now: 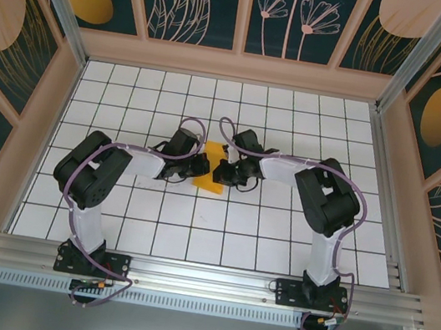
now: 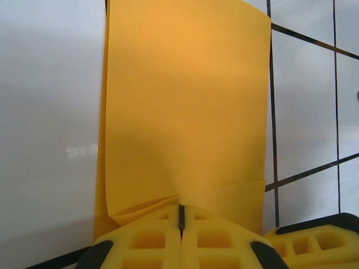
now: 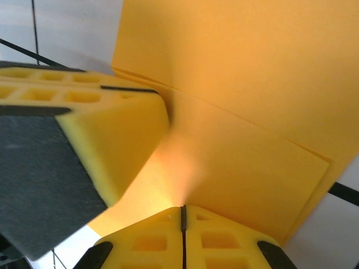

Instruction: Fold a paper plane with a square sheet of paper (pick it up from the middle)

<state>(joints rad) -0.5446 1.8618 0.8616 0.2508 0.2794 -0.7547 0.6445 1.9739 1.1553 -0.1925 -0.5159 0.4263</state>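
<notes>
My left gripper [image 2: 180, 219] is closed tight, pinching one edge of the folded square sheet of paper [image 2: 185, 101]. My right gripper [image 3: 183, 217] clamps the opposite side. The sheet sits mid-table [image 1: 275, 242] between them, braced, I judge, for the next crease.

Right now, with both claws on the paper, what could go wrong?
Both the left claw and the right claw are shut on the folded paper; pulling apart might tear it. The paper buckles beside the left claw, which may set a stray crease. The claws sit close together, so they could bump.
</notes>
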